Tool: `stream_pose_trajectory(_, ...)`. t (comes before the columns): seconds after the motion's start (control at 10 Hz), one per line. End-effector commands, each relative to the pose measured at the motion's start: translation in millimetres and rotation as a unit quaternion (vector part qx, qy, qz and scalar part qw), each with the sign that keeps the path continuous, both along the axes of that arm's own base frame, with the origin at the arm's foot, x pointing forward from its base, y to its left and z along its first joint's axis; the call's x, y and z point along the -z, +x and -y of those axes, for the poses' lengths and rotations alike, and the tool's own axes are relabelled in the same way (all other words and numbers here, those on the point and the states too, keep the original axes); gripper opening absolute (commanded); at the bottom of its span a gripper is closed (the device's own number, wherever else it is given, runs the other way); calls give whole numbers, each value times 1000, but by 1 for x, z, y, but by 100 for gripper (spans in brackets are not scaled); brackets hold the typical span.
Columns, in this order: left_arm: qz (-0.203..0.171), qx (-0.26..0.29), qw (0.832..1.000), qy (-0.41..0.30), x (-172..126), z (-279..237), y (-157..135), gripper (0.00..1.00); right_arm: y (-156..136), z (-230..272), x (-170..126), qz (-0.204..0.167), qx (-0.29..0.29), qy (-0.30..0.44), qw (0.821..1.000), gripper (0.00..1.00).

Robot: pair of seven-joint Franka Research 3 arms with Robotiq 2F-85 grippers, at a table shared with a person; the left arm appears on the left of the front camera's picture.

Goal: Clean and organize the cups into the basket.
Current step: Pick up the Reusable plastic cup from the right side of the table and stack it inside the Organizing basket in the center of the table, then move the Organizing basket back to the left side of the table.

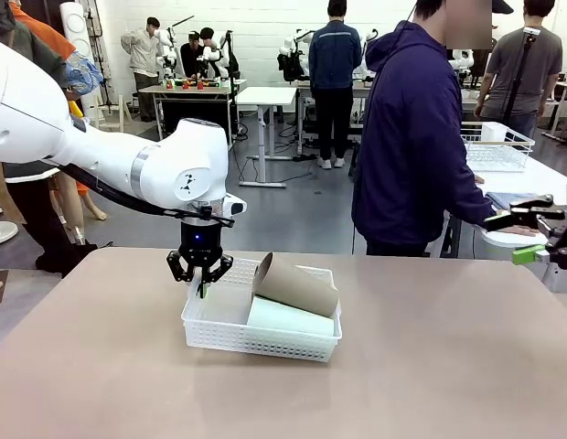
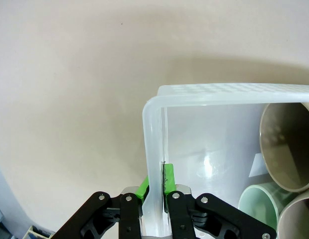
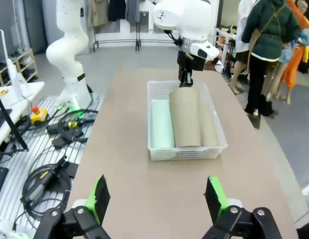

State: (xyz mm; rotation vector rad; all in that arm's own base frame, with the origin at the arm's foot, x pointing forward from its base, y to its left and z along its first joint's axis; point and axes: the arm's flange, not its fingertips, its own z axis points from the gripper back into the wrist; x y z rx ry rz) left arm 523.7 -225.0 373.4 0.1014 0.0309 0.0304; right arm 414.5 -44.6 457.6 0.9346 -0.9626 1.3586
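RISK: the shallow white lattice-sided plastic basket (image 1: 230, 338), on the tan table (image 1: 430, 366), could be tipped or dragged, since its thin end wall is pinched by the left gripper (image 2: 155, 188) | CUPS: the matte tan tumbler (image 1: 297, 285) is propped loose over the pale mint tumbler (image 1: 288, 318); a second tan one (image 3: 210, 125) is seemingly alongside | RIGHT: right gripper (image 3: 157, 196) is spread, well apart.

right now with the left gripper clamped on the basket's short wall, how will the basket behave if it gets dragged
The white plastic basket looks thin-walled, so the rim the left gripper pinches may flex. It will probably slide easily on the smooth table. The top tan cup lies tilted on the mint cup and could roll or shift.
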Motion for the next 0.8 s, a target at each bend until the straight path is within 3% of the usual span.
stream_pose_trajectory(0.0,3,0,1000,0,-3,-1,0,0,11,3,30,6,10,54,998,100)
stream_pose_trajectory(0.1,3,0,1000,0,-3,-1,0,0,18,6,34,4,22,57,998,100)
stream_pose_trajectory(0.2,3,0,1000,0,-3,-1,0,0,4,9,18,-2,8,21,1000,100)
stream_pose_trajectory(0.7,3,0,1000,0,-3,-1,0,0,4,9,18,-2,8,21,1000,100)
